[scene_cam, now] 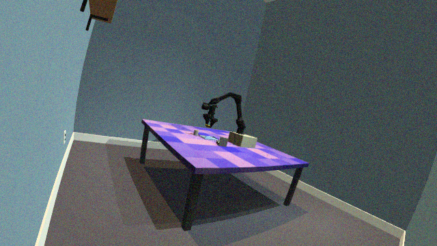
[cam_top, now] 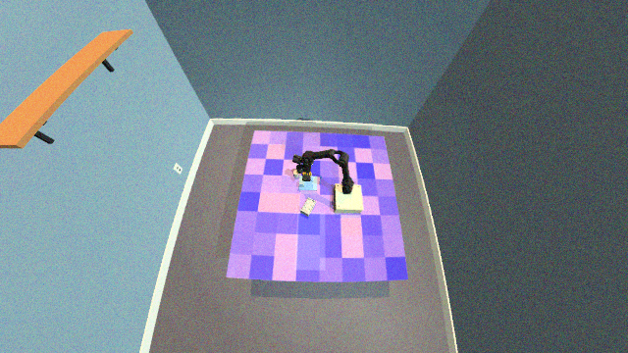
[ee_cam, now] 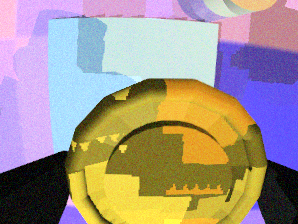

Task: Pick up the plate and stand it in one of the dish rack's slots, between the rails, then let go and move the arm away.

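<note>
One plate (ee_cam: 166,163), yellow, is clamped across its rim by the gripper (scene_cam: 208,120) and raised above the blue mat (ee_cam: 80,90) on the desk (scene_cam: 239,160), likely for carrying to the rack (cam_top: 308,206) nearby.

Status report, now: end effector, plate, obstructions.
End effector shut on yellow plate. Plate lifted above light blue mat. Dish rack untouched, nothing seen blocking the way there.
</note>
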Action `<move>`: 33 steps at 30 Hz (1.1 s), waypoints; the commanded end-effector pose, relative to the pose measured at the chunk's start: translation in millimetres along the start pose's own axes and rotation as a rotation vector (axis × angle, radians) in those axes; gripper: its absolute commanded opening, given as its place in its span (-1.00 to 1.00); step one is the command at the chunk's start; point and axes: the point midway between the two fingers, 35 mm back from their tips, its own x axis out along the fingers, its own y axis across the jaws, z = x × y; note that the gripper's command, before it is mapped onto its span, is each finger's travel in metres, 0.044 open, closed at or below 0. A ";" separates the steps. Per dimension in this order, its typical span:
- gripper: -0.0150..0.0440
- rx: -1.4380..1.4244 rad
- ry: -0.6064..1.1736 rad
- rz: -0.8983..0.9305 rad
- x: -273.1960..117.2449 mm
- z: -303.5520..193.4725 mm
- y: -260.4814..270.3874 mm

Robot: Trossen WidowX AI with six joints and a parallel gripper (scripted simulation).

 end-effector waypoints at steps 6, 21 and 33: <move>-0.49 0.005 -0.008 0.001 -52.6 1.3 -0.2; -0.49 0.195 -0.006 0.010 -76.6 -17.8 65.5; -0.49 0.454 0.002 0.016 -73.1 -62.3 138.8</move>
